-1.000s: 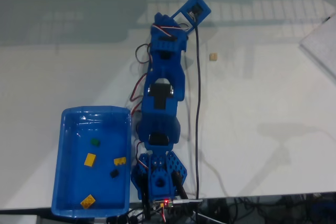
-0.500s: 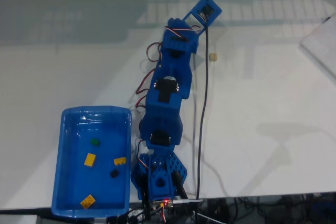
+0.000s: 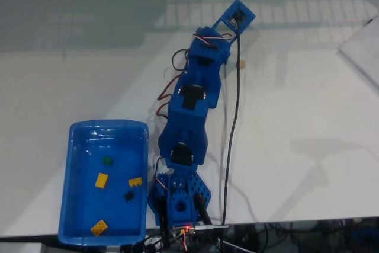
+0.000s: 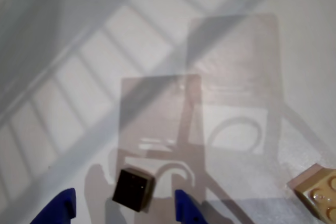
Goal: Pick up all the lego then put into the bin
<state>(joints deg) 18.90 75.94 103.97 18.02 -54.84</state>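
Note:
In the wrist view my gripper (image 4: 122, 206) is open, its two blue fingertips (image 4: 56, 208) at the bottom edge. A small black lego (image 4: 133, 188) lies on the white table between them, touching neither. A tan lego (image 4: 316, 190) lies at the lower right, outside the fingers. In the fixed view the blue arm (image 3: 192, 105) reaches away from its base, and the tan lego (image 3: 240, 63) shows just right of its wrist. The blue bin (image 3: 71, 146) at lower left holds a dark green lego (image 3: 106, 160), a black one (image 3: 128, 195) and yellow ones (image 3: 102, 180).
A black cable (image 3: 228, 146) runs along the arm's right side down to the base at the table's front edge. A white sheet (image 3: 362, 51) lies at the right edge. Shadow stripes cross the far table.
The arm has swung to the right in the fixed view, bringing its wrist close to the tan lego. The bin and its bricks have not moved.

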